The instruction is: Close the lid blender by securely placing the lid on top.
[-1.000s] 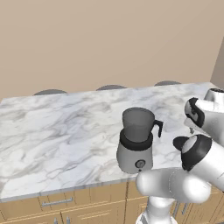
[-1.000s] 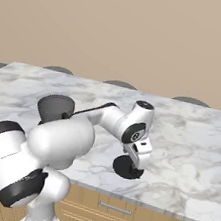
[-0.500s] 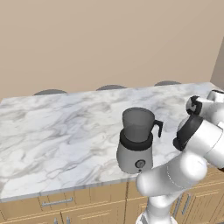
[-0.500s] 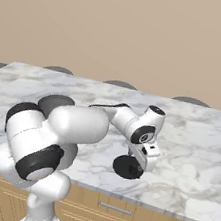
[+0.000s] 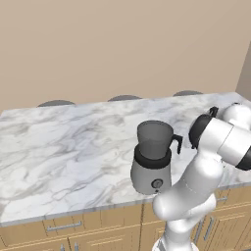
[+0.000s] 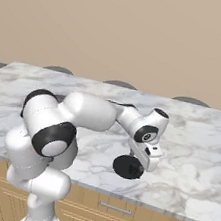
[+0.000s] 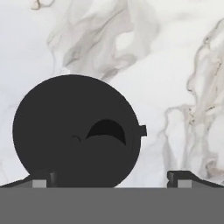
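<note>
Fingers [image 7: 112, 177] have dropped closer over the lid [image 7: 74, 131].

in the left base view the blender [image 5: 153, 159] stands on the counter [image 5: 63, 157] just right of the frame's centre, close to the counter's front edge, with the arm to its right. in the right base view the lid [image 6: 128, 167] lies flat on the counter [image 6: 198, 146] right of centre, near the front edge, with the gripper [image 6: 143, 163] directly over its right part. in the hand view the lid [image 7: 65, 127] sits in the lower left, and the fingertips [image 7: 181, 178] rise at the bottom edge.
</note>
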Robot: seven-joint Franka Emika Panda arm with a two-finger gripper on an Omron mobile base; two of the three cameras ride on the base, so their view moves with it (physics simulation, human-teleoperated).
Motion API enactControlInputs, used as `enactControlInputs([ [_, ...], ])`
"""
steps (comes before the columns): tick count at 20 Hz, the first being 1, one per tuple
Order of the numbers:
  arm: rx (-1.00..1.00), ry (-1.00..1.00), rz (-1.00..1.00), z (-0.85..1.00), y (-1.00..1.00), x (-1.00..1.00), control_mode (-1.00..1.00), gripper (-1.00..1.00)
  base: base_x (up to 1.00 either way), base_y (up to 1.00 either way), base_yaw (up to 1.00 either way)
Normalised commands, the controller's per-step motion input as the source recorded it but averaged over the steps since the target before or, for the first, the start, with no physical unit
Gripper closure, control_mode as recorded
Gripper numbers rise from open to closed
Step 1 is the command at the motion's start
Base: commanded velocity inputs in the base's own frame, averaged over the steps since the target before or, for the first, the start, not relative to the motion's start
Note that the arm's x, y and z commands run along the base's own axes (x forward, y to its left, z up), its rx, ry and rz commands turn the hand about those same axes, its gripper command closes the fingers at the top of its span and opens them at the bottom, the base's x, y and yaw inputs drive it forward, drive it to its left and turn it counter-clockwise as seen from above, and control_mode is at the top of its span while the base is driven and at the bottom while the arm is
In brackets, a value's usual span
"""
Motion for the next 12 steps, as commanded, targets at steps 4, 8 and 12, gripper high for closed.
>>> enactControlInputs([
  [4, 0.00, 0.02, 0.00, -0.23, 0.00, 0.11, -1.00, -1.00, 0.00, 0.00, 0.00],
  [8, 0.00, 0.02, 0.00, -0.24, 0.00, 0.08, -1.00, -1.00, 0.00, 0.00, 0.00],
  [12, 0.00, 0.00, 0.00, -0.18, 0.01, 0.00, -1.00, -1.00, 0.00, 0.00, 0.00],
])
